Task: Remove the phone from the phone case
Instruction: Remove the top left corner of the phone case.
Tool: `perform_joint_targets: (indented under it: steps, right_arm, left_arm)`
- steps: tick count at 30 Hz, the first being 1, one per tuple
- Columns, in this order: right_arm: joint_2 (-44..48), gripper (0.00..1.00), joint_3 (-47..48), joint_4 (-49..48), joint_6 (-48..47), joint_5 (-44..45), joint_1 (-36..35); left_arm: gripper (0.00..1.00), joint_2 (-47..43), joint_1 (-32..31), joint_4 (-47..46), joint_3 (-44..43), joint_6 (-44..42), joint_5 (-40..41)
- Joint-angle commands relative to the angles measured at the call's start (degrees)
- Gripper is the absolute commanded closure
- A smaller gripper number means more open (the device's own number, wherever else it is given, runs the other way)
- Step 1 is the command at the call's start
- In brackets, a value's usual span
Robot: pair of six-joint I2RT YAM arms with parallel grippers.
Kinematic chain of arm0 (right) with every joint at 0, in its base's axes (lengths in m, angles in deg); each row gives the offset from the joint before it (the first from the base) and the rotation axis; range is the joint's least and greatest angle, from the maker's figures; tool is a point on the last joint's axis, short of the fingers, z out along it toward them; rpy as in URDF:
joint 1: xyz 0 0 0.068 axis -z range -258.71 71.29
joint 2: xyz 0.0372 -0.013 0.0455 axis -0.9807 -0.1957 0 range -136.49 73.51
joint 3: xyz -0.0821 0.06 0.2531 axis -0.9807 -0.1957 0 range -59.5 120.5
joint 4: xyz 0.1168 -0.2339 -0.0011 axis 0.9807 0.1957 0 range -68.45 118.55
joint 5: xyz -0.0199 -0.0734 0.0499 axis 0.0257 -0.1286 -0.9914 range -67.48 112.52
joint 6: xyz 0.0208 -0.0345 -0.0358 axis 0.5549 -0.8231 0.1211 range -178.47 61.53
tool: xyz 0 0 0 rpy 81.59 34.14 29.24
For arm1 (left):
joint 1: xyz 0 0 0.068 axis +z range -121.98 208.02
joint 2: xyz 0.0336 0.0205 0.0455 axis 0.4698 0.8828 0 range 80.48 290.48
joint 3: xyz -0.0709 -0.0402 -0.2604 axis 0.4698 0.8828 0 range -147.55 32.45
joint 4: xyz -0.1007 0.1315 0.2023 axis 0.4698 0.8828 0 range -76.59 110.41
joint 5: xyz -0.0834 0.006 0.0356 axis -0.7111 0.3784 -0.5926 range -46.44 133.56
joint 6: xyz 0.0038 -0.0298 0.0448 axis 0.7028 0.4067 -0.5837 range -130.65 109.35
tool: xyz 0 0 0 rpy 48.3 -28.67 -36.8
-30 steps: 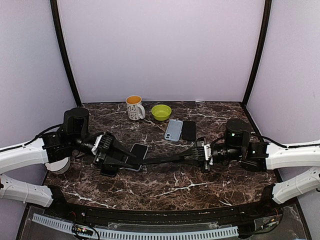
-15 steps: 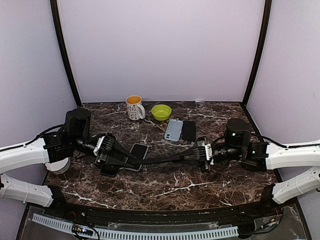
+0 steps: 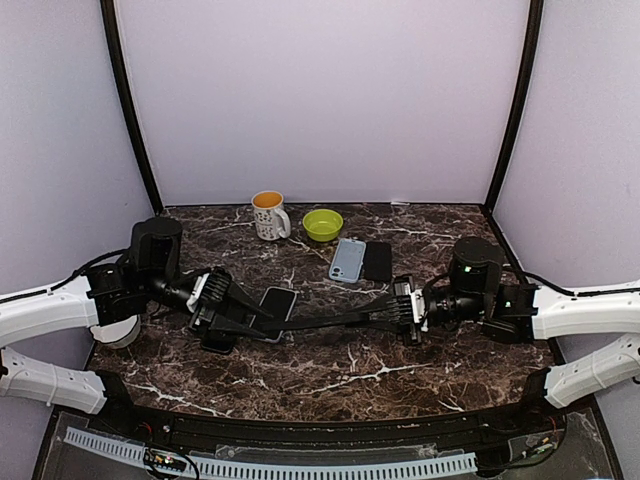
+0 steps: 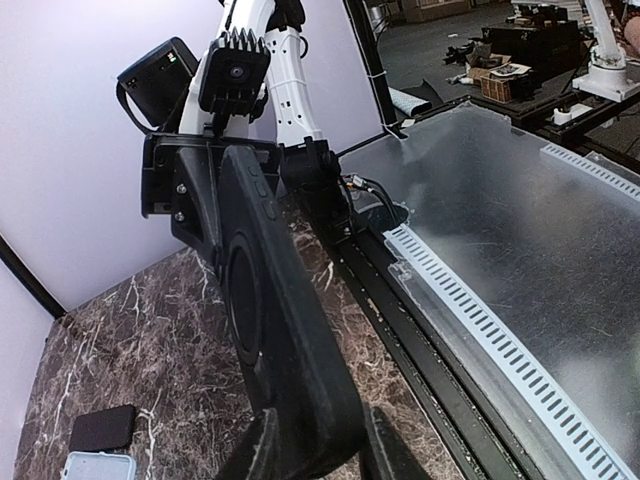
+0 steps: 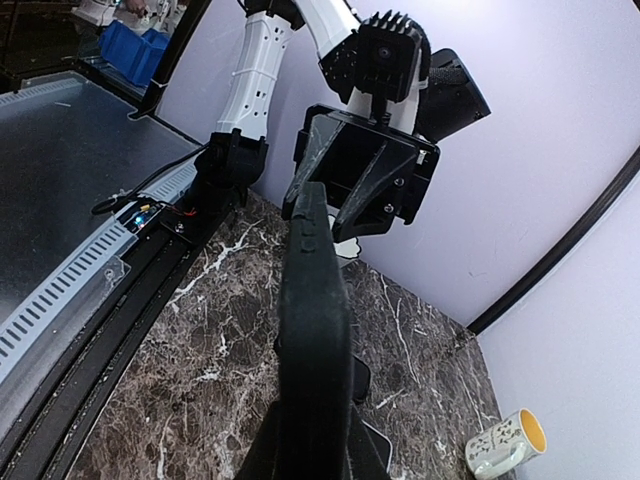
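I'm mid-peel. The phone case (image 3: 318, 322) hangs above the desk (image 3: 330, 375) at the centre of the overhead view, spanning my two hands. My left hand (image 4: 320, 455) is partly open around one end and my right hand (image 5: 310, 445) is pressed tight on the opposite thin edge. I cannot tell whether the phone sits inside. Next, I reckon, I should hold one end firm and flex the other so the rim lets go.

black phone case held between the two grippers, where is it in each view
Top external: the black phone case is a thin dark bar across the middle.
Left wrist: the case fills the centre, rising from the bottom edge.
Right wrist: the case is a narrow upright strip at centre.
Shared landmark: the marble table, visible in all three.
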Motion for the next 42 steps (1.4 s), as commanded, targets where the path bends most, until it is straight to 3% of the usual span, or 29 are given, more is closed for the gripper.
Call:
perform_joint_targets:
  steps: [1,6,18,42]
  right_arm:
    - [1.52,1.00,1.13,-3.38,-1.29,0.00,-0.58]
    - [1.36,1.00,1.07,-3.53,-1.66,0.34,-0.60]
    - [0.95,1.00,1.10,-2.62,-3.98,1.59,-1.73]
    - [-0.67,1.00,4.74,5.55,-18.73,10.40,-7.57]
  left_arm:
    - [0.66,-0.93,-0.29,0.95,0.26,-0.55,-1.62]
    - [0.63,-0.97,-0.29,0.96,0.28,-0.42,-1.72]
    - [0.83,0.66,-0.42,4.51,-0.45,-1.73,-1.91]
    - [0.84,3.53,-2.07,15.00,-3.21,-5.70,-6.58]
